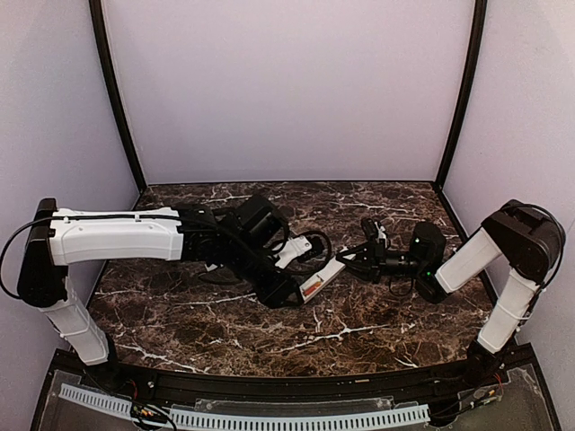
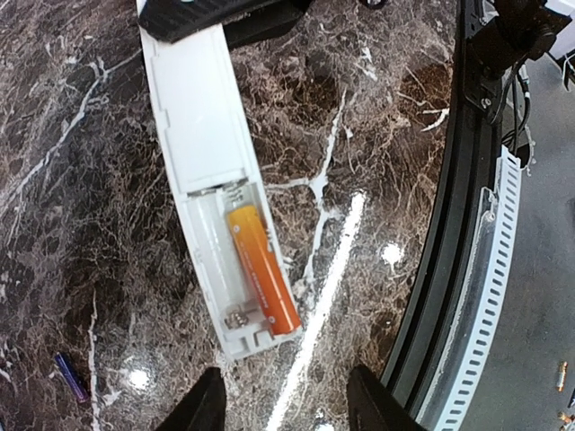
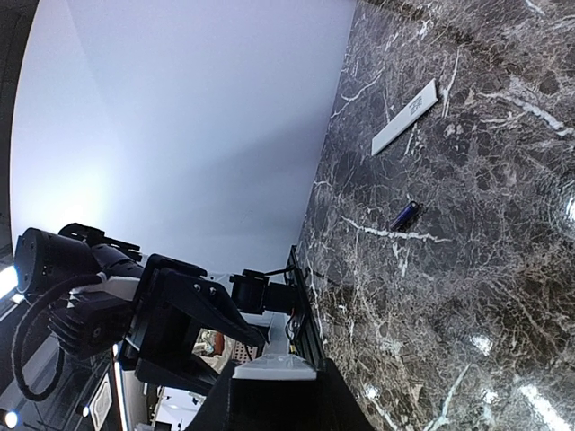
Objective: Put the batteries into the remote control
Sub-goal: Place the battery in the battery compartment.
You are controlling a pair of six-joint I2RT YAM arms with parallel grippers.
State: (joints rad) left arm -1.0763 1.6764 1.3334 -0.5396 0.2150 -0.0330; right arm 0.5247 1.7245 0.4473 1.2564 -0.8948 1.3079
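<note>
Left wrist view looks down on the remote control point(image 2: 202, 135), a long white plastic bar that runs from the top of the frame to the lower middle. Its back is open. One orange battery point(image 2: 260, 269), a smooth shiny little tube, sits in the right-hand slot. The slot beside it point(image 2: 216, 260) is empty, with a small metal spring at its bottom end.

So the job looks about half done. A second battery has to go in, and then the lid.

That dark blue battery point(image 2: 70, 375) lies loose at the lower left, well apart from the remote. In the right wrist view the flat white cover strip point(image 3: 406, 117) lies at the upper right.

The left claw point(image 2: 287, 404) is spread apart at the bottom edge and grips nothing. The right claw point(image 3: 274, 400) is clamped on the far end of the remote.

The table point(image 2: 90, 224) is dark brown stone with white veins, glossy with bright glare spots.
</note>
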